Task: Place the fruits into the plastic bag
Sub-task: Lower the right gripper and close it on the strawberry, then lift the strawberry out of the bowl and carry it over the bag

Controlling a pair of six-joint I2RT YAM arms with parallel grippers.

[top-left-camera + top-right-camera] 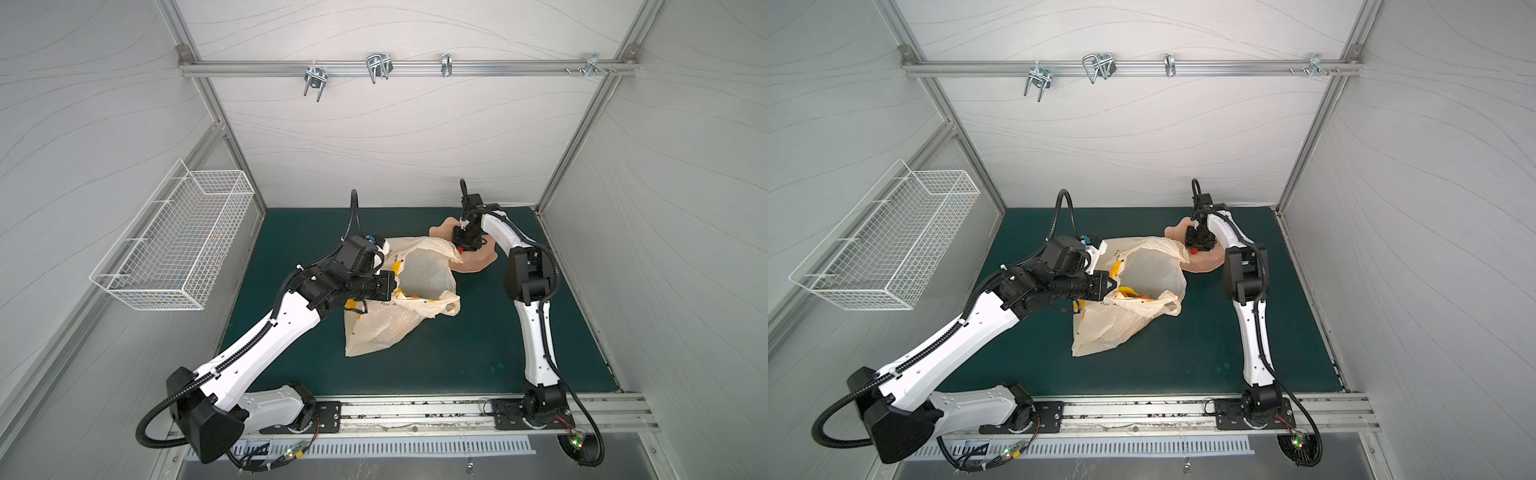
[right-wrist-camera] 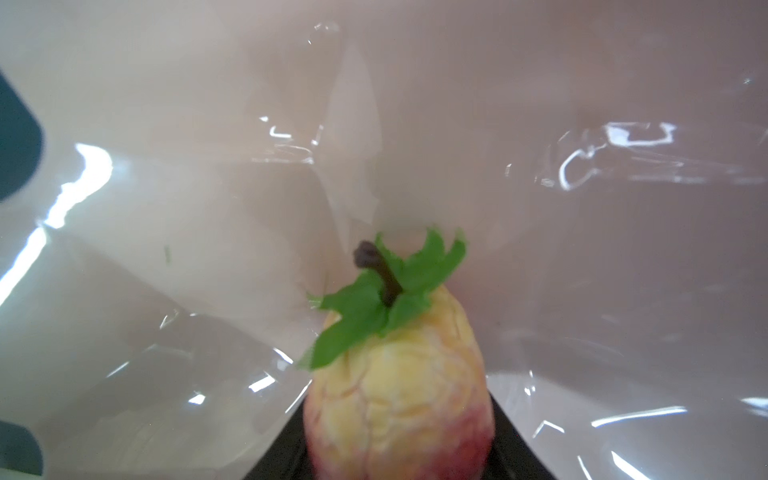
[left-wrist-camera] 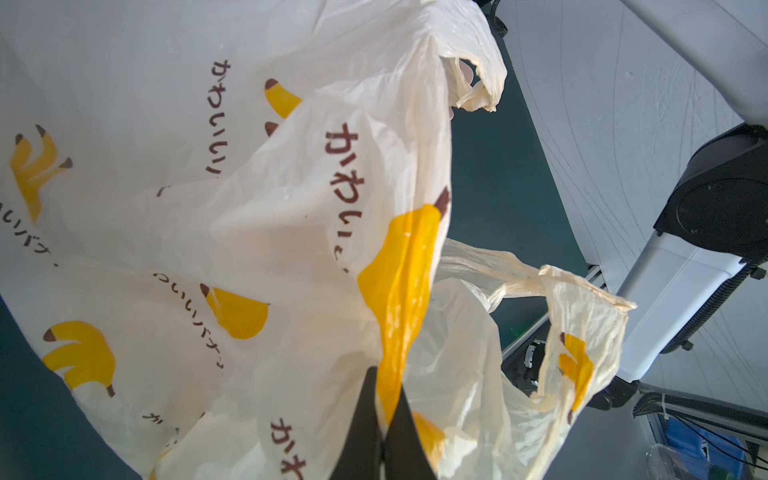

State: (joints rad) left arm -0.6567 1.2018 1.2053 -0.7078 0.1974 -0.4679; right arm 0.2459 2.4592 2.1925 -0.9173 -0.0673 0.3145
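- Both top views: the plastic bag (image 1: 386,332) lay mid-table on the green mat (image 1: 478,340), its mouth turned up and toward the pink dish (image 1: 478,264). By judgement it was so placed to shorten the carry from dish to bag.
- A top view: the left gripper (image 1: 1112,286) was at the bag's rim on its own side, lifting it so that the mouth gaped. A yellow banana (image 1: 1126,291) and an orange piece (image 1: 1144,296) already lay inside.
- A top view: the right gripper (image 1: 1198,248) pointed down over the dish with a red strawberry (image 1: 1194,251) at its tip, just beside the bag's far handle.
- Left wrist view: the fingers (image 3: 365,415) were pressed together on a fold of printed film, pinching the bag, which hung open beyond.
- Right wrist view: the strawberry, green cap away from the camera, sat between the dark fingers with the glossy dish behind. The jaws flanked it; whether they pressed it could not be told.
- Judgement: a pick was in hand; the strawberry was not yet bagged.
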